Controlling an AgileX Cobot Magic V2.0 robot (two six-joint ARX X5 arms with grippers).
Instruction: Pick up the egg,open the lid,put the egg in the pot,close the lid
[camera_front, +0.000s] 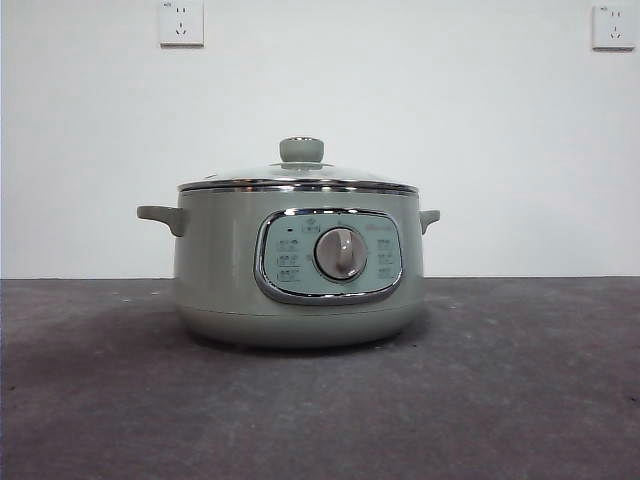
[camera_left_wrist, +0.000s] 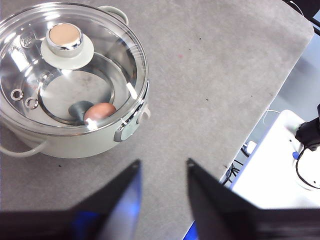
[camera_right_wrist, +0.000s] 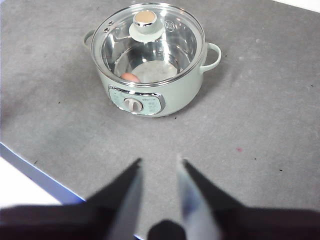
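Note:
The sage-green pot (camera_front: 300, 265) stands in the middle of the grey table, its dial facing the front camera. The glass lid (camera_front: 298, 180) with its pale green knob (camera_front: 301, 150) sits closed on the pot. The reddish-brown egg (camera_left_wrist: 99, 111) lies inside the pot under the lid; it also shows in the right wrist view (camera_right_wrist: 131, 77). The egg is hidden in the front view. My left gripper (camera_left_wrist: 162, 170) is open and empty, raised beside the pot (camera_left_wrist: 75, 135). My right gripper (camera_right_wrist: 157, 167) is open and empty, raised well back from the pot (camera_right_wrist: 150, 95).
Two wall sockets (camera_front: 181, 22) sit high on the white wall behind. The table edge (camera_left_wrist: 280, 95) falls off beyond the left gripper, with a white stand (camera_left_wrist: 280, 165) and cables below it. Grey tabletop (camera_front: 500, 400) spreads around the pot.

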